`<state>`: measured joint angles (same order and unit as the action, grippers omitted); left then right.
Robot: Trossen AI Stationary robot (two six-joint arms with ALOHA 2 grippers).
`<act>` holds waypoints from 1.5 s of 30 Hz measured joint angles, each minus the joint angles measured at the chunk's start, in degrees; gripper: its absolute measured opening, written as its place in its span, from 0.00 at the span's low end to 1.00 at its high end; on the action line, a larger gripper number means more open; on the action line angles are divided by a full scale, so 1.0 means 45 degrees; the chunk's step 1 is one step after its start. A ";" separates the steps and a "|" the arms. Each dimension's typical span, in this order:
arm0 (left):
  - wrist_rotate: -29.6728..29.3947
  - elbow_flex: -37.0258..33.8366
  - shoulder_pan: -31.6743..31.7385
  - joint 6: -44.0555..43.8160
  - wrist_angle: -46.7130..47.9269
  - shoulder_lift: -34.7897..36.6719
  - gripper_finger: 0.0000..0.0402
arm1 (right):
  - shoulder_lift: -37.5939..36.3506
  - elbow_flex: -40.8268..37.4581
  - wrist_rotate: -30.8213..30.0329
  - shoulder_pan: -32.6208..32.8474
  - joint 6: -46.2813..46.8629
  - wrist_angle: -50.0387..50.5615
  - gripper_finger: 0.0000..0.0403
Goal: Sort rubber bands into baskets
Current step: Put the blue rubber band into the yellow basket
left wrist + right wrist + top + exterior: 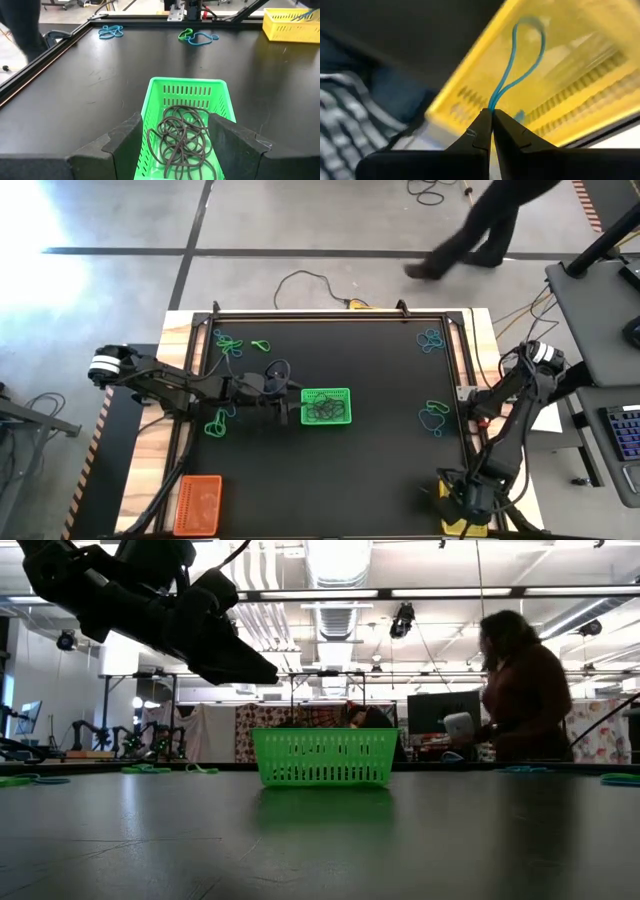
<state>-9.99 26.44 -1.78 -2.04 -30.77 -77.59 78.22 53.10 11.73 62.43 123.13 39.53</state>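
**Blue band pinched over the yellow basket, left hand gaping at the green one**

The right hand (491,117) is clamped tight on a blue rubber band (522,60), fingertips pressed together on the bottom of the loop, and the loop hangs free right over the yellow basket (580,95) at the near right corner of the worktop (380,470). Look how that band behaves: feather-light, limp, stretched into a narrow teardrop by nothing more than the pinch. No stiffness to speak of, so it will likely fall away the moment the fingertips part, though thin rubber may cling to a pad.

Over on the other side, the left hand (172,145) hovers with its fingers spread wide and nothing between them, just short of the green basket (186,102) in the middle of the worktop. Dark bands (182,140) lie tangled inside it.

Plenty left to sort: green and blue bands (232,345) at the far left, a green and a blue one beside the left arm, blue ones (432,339) at the far right, another cluster (433,417) near the right edge. The orange basket (197,504) waits at the near left corner. These loops lie flat, so the best hold, I judge, is a fingertip nip on a single strand where it lifts or crosses another, taking care not to drag a neighbour along.
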 joint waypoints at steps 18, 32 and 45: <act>0.0003 0.0000 -0.0005 0.0005 -0.0251 -0.0003 0.52 | 0.0998 -0.1119 0.1038 -0.0276 -0.2706 0.0283 0.17; 0.0003 0.0116 -0.0005 0.0005 -0.0302 -0.0003 0.52 | -0.0624 0.2211 -0.0685 -0.0992 -0.3302 0.4984 0.43; 0.0003 0.0419 0.0000 -0.0039 -0.0311 -0.0003 0.52 | -0.2329 0.0952 -0.7522 -0.5775 -0.9594 0.9339 0.44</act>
<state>-9.98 28.32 -1.78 -2.22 -32.17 -77.60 67.74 57.38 -22.12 36.44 79.95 81.56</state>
